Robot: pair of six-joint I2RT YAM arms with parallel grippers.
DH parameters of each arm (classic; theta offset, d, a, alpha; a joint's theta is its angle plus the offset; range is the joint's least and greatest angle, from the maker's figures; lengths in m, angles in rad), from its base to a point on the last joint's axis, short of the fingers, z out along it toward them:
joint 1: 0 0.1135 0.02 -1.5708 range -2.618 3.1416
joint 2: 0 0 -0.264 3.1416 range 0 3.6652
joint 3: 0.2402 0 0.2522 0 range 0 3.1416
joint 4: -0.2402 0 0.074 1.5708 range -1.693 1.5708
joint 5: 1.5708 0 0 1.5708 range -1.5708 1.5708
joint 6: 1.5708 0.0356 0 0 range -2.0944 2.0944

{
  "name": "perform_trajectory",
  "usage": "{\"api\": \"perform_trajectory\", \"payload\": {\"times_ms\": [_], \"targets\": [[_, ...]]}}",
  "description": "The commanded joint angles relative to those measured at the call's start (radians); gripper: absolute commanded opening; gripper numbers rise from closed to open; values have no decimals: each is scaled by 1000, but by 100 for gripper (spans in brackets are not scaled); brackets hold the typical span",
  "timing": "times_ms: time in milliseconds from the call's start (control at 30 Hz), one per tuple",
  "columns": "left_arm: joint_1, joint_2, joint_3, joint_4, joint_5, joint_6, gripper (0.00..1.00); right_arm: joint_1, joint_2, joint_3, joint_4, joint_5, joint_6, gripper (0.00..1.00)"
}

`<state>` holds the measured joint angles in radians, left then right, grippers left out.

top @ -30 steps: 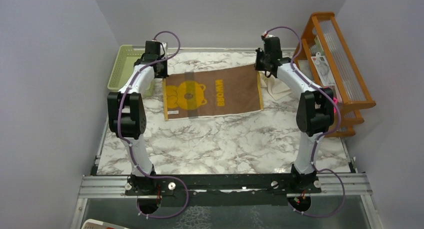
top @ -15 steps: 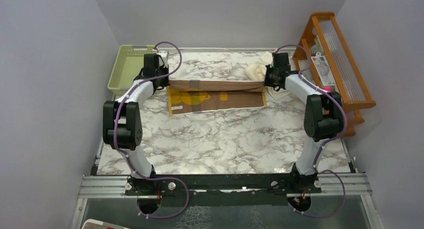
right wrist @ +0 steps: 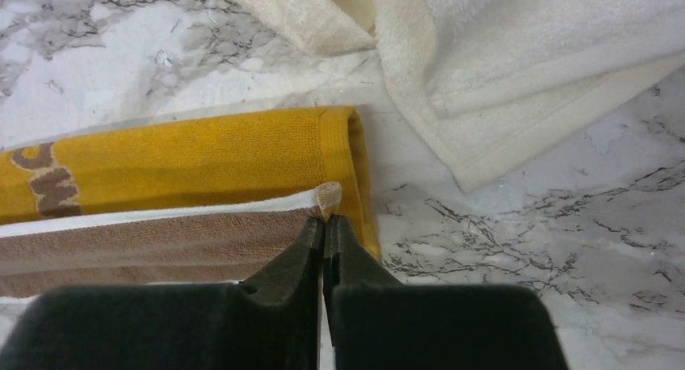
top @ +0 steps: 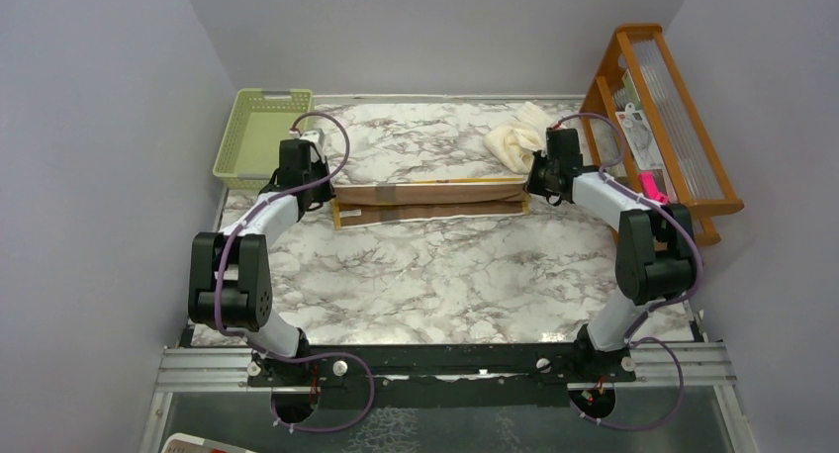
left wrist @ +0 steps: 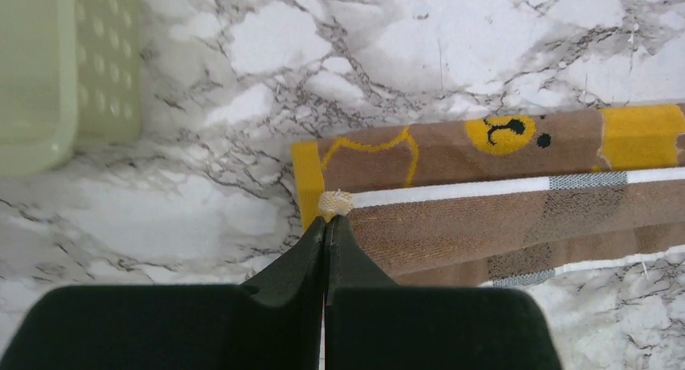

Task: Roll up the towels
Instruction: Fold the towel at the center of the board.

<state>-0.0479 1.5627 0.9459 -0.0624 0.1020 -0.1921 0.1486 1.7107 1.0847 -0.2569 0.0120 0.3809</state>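
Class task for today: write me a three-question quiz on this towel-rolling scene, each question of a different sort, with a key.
1. True or false: the left hand and the right hand are each shut on a corner of the brown towel.
2. The cream towel lies: A) gripped in the left hand; B) on the table near the right hand; C) under the brown towel.
3. Fill in: the brown towel's border is ___.
Key: 1 true; 2 B; 3 yellow.
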Motion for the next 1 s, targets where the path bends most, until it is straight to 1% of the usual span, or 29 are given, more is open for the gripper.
{"api": "perform_trajectory", "payload": {"times_ms": [0, 67, 100, 133, 167, 233, 267, 300, 333, 367, 433, 500, 600, 633, 667, 833, 900, 967], "targets": [[16, -29, -79, 40, 19, -145, 0, -23, -11, -33, 34, 29, 8, 1], [11, -24, -104, 46, 44, -184, 0, -23, -10, -44, 42, 21, 9, 2], [11, -23, -112, 43, 60, -197, 4, -23, -14, -48, 43, 16, 8, 5], [10, -23, -118, 37, 80, -210, 10, -23, -19, -54, 46, 13, 7, 9], [10, -26, -120, 20, 94, -223, 15, -23, -28, -60, 50, 10, 7, 15], [10, -45, -134, -1, 119, -236, 25, -23, -52, -75, 61, 11, 8, 32], [10, -64, -148, -1, 123, -240, 33, -23, -65, -81, 65, 16, 9, 42], [11, -91, -161, 5, 126, -241, 67, -23, -80, -87, 70, 23, 11, 50], [10, -120, -171, 10, 125, -236, 82, -23, -95, -91, 73, 29, 10, 54], [11, -152, -175, 8, 117, -230, 90, -23, -111, -93, 76, 37, 9, 56], [11, -210, -174, 0, 98, -218, 97, -24, -142, -97, 81, 45, 3, 57], [21, -236, -161, -7, 102, -204, 99, -23, -166, -99, 95, 35, -6, 57], [45, -180, -102, -55, 166, -163, 99, -23, -183, -92, 92, 32, -7, 57], [55, -150, -86, -63, 198, -152, 96, -23, -188, -92, 93, 32, -8, 57], [64, -118, -73, -74, 227, -144, 93, -23, -193, -93, 94, 31, -8, 57], [101, 42, -19, -107, 343, -125, 66, -23, -199, -100, 93, 5, -9, 57], [106, 85, -10, -108, 357, -124, 60, -22, -200, -106, 92, -6, -9, 57], [112, 121, 3, -118, 364, -118, 57, -23, -206, -113, 93, -15, -8, 57]]}}
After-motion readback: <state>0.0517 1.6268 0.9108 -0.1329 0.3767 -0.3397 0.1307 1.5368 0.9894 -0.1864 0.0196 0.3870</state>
